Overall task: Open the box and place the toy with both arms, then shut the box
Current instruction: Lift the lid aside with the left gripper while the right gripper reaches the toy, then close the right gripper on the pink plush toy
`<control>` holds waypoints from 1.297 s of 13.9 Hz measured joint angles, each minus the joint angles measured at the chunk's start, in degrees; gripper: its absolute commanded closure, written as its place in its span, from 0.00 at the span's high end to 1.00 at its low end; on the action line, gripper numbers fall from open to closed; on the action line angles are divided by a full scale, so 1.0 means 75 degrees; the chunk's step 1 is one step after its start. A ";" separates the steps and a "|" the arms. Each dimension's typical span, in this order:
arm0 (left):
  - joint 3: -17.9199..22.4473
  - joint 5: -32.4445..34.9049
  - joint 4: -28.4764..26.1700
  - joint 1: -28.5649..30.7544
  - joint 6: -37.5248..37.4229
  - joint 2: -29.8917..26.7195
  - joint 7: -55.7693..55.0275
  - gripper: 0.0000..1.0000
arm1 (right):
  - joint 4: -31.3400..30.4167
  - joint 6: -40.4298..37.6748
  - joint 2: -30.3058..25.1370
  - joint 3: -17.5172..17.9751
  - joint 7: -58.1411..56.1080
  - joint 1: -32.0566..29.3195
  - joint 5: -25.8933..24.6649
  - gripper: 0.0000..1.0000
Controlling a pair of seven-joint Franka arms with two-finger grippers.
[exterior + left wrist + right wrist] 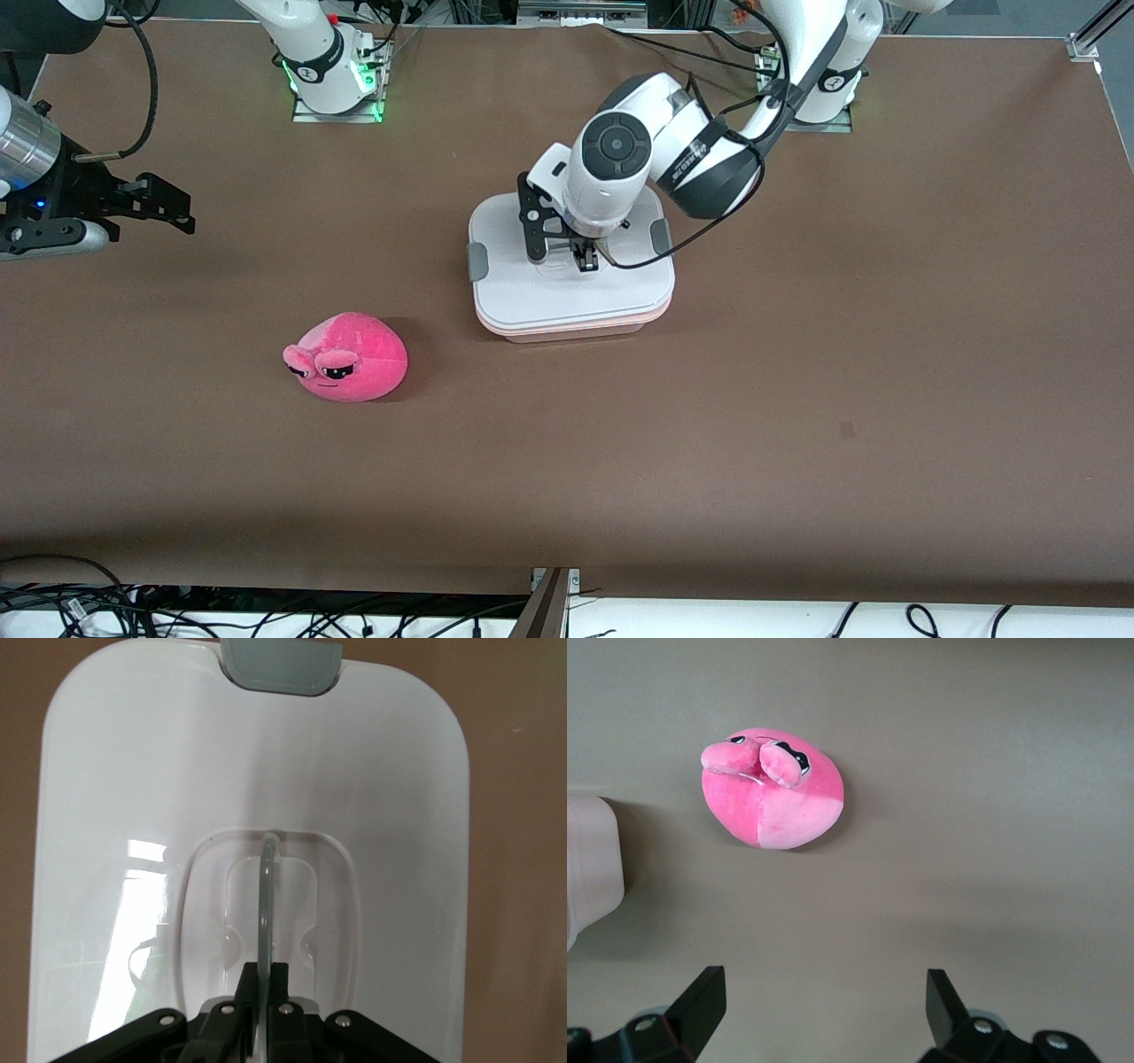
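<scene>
The pale pink box [567,330] stands mid-table with its white lid [532,283] on it and a grey clip [478,262] at each end. My left gripper [585,260] is down on the lid's centre, shut on the clear handle [266,895], which stands upright between its fingers [250,992]. The lid [115,815] fills the left wrist view. The hot-pink toy [350,356] sits on the table, nearer to the front camera than the box and toward the right arm's end. My right gripper [173,208] hangs open above that end of the table, with the toy [772,787] seen below it.
The brown table [797,399] spreads wide around the box and the toy. Both arm bases [332,75] stand along the table's back edge. Cables [106,611] lie below the table's front edge. A corner of the box [594,859] shows in the right wrist view.
</scene>
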 measured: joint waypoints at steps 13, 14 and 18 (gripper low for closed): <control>0.0142 0.0339 0.1465 0.3397 -0.4709 -0.0815 0.1832 0.00 | -0.0115 0.1807 0.2376 0.0158 0.0345 0.0844 0.0282 1.00; 0.0135 0.0682 0.1467 0.3867 -0.4713 -0.0815 0.2001 0.00 | -0.0190 0.2297 0.2703 0.0158 0.0356 0.0906 0.0284 1.00; 0.0136 0.1257 0.1695 0.4924 -0.4627 -0.0819 0.3104 0.00 | -0.0660 0.3642 0.3404 0.0152 0.0364 0.0946 0.0557 0.98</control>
